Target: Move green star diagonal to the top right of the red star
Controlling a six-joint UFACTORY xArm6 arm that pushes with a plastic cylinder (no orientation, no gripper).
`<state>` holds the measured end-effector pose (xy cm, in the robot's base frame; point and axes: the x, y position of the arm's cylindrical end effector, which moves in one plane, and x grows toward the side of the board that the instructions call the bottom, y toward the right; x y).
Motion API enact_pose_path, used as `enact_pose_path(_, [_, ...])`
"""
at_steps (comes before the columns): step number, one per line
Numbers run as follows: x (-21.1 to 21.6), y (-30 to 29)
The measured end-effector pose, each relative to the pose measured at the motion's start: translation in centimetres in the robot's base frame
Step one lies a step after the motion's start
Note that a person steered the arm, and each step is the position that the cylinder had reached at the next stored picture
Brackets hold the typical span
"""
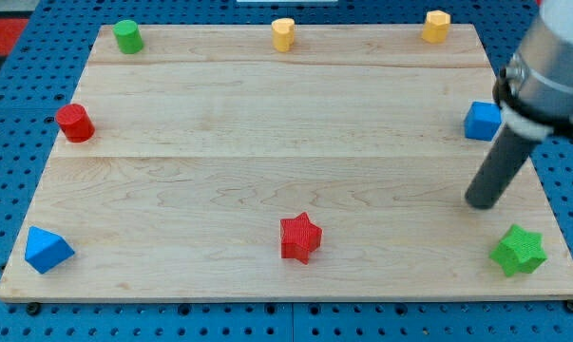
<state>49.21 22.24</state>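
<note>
The green star (518, 251) lies near the bottom right corner of the wooden board (267, 171). The red star (300, 237) lies at the bottom middle, well to the left of the green star. My tip (481, 202) rests on the board just above and slightly left of the green star, apart from it. The dark rod slants up to the right toward the arm's grey body at the view's right edge.
A blue block (482, 121) sits at the right edge, above my tip. A blue triangle (47, 250) lies bottom left, a red cylinder (75, 123) at the left edge, a green cylinder (127, 36) top left, and yellow blocks at top middle (283, 34) and top right (436, 26).
</note>
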Motion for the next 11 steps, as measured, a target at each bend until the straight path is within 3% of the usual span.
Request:
enact_pose_path(1, [-0.2, 7.1])
enact_pose_path(3, [12.6, 7.1])
enact_pose_path(6, [3.4, -5.0])
enact_pose_path(7, [2.8, -6.9])
enact_pose_path(8, [6.6, -3.4])
enact_pose_path(9, [2.3, -2.0])
enact_pose_path(10, [-5.0, -2.0])
enact_pose_path(11, [-5.5, -3.6])
